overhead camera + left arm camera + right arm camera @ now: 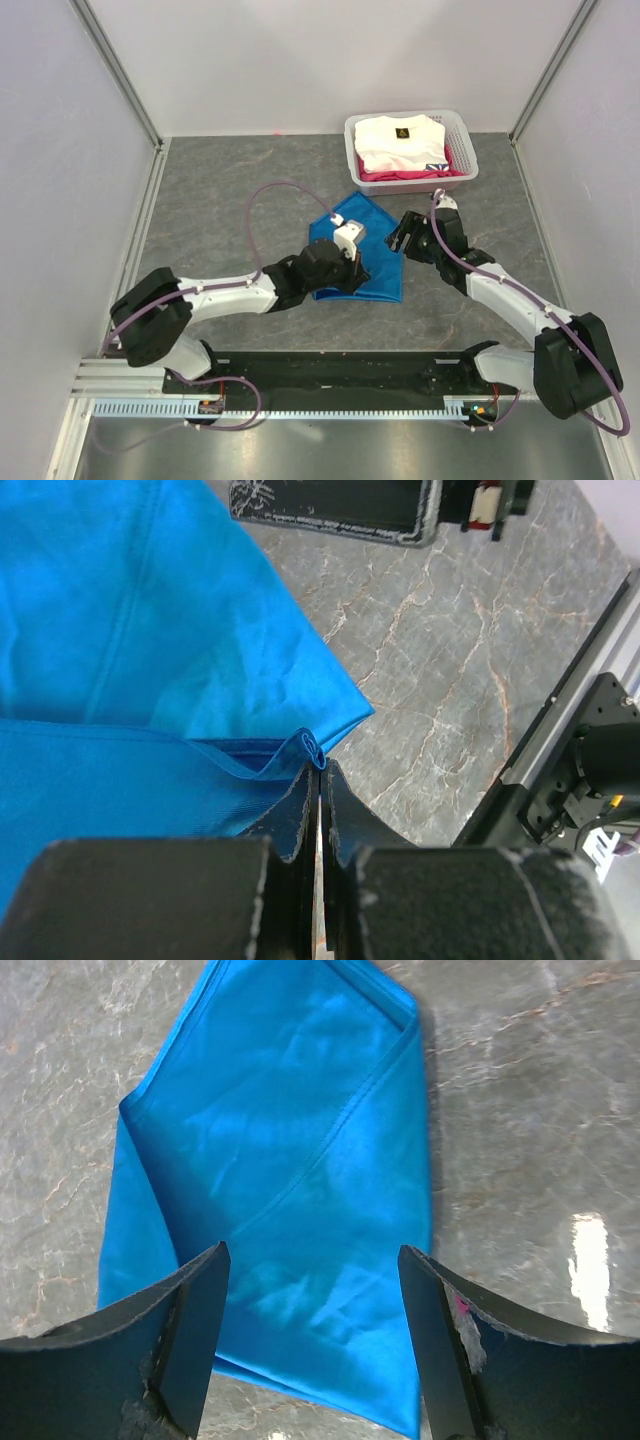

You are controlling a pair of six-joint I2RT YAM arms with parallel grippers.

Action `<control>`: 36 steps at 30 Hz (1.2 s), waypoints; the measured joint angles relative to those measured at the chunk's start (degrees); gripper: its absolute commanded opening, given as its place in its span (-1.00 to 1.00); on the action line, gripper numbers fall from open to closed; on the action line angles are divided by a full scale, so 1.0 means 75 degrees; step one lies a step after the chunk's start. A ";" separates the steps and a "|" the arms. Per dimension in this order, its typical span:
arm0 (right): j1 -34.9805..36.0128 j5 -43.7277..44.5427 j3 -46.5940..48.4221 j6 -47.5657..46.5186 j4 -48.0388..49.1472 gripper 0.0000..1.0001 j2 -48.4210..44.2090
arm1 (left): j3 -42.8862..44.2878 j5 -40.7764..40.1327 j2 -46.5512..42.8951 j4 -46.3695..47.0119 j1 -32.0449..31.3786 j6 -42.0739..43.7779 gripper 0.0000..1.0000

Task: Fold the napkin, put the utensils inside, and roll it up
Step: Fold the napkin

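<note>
The bright blue napkin [378,262] lies folded in overlapping layers on the grey table, its point toward the basket. My left gripper [350,268] moves over the napkin's left part. In the left wrist view it [320,770] is shut, pinching a small curl of the napkin's hem [312,746]. At the cloth's right edge hovers my right gripper [400,237]. It [312,1300] is open, its fingers [195,1330] spread over the napkin [290,1160] with nothing between them. The utensils are out of view.
A white basket [400,115] with folded white and pink clothes stands at the back right, just beyond the napkin. The black base rail [330,365] runs along the near edge. Walls close in the left, right and back sides.
</note>
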 measured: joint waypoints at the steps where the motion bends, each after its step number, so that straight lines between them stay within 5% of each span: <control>1: -0.0038 0.0000 -0.0020 -0.0009 -0.0044 0.54 -0.0067 | 0.0067 -0.0012 0.0119 0.0017 -0.0035 0.0017 -0.96; 17: -0.0274 0.0172 -0.0055 -0.0227 -0.0635 0.55 -0.0729 | 0.1326 0.0187 0.2119 0.0396 -0.0565 0.0277 -0.96; 36: -0.0274 0.0140 -0.0108 -0.0289 -0.0664 0.55 -0.0662 | 0.1580 0.0195 0.2815 0.0595 -0.0839 0.0379 -0.96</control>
